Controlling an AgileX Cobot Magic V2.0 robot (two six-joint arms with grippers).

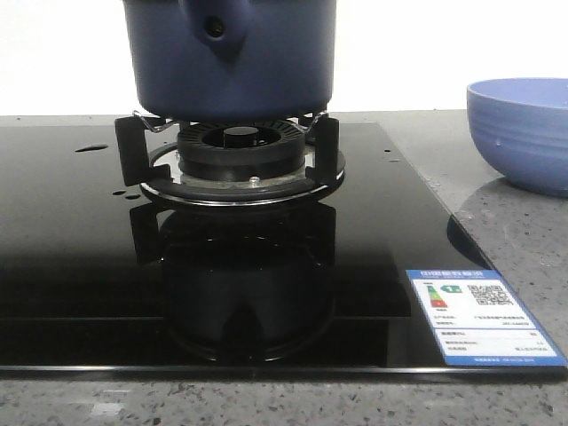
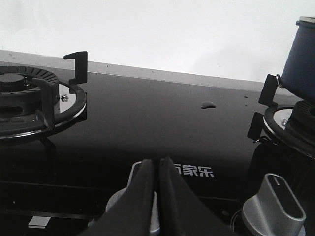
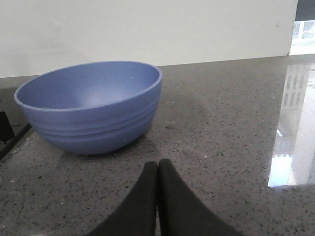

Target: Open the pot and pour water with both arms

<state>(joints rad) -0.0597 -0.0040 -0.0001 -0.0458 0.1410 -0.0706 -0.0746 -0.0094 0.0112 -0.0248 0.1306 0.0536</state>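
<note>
Front view, pot [image 1: 232,62] upright, handle facing camera

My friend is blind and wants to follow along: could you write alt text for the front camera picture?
A dark blue pot sits on the burner stand of a glossy black stovetop, its handle stub facing the camera. A lighter blue bowl stands on the grey counter to the right; a few water drops dot the glass.

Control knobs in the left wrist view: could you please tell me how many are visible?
2. One knob sits in plain sight along the cooktop's front edge, below the burner carrying the pot. The other knob is mostly hidden behind the left gripper's closed fingers. More may lie outside the picture.
</note>
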